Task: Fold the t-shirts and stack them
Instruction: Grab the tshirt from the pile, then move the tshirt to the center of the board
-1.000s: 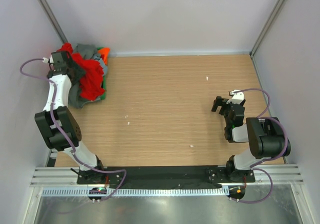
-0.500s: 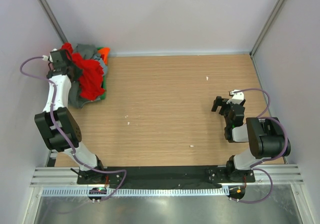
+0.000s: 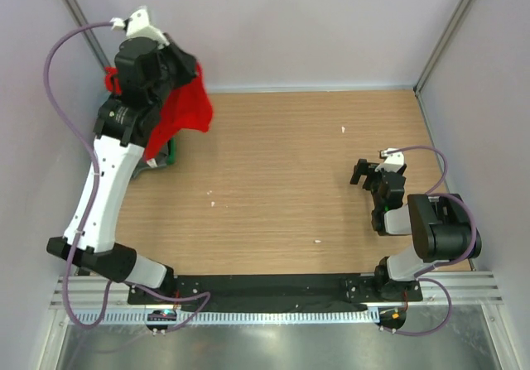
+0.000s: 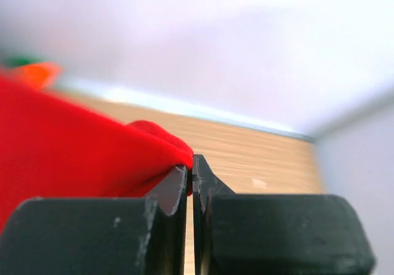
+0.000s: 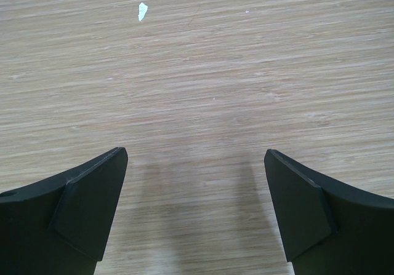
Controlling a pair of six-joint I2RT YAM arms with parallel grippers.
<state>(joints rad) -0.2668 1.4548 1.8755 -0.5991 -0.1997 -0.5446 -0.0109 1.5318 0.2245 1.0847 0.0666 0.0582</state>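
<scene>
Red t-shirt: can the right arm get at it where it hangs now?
Probably not. The red t-shirt hangs at the far left corner, pinched in the left arm's shut jaws; the right arm sits far right, jaws open. Nothing blocks the table between, but the span looks too wide.

One left arm (image 3: 103, 189), one right arm (image 3: 435, 225), one red t-shirt (image 3: 182, 109), one green bin edge (image 3: 172, 151) (mostly hidden), one wooden table (image 3: 290, 163).

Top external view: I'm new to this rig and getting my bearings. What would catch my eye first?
The bright red t-shirt hangs in the air over the table's far-left corner, pinched in the left fingers of the tall, raised left arm. By contrast, the right fingers gape open over the bare wooden table near its right edge, holding nothing.
</scene>
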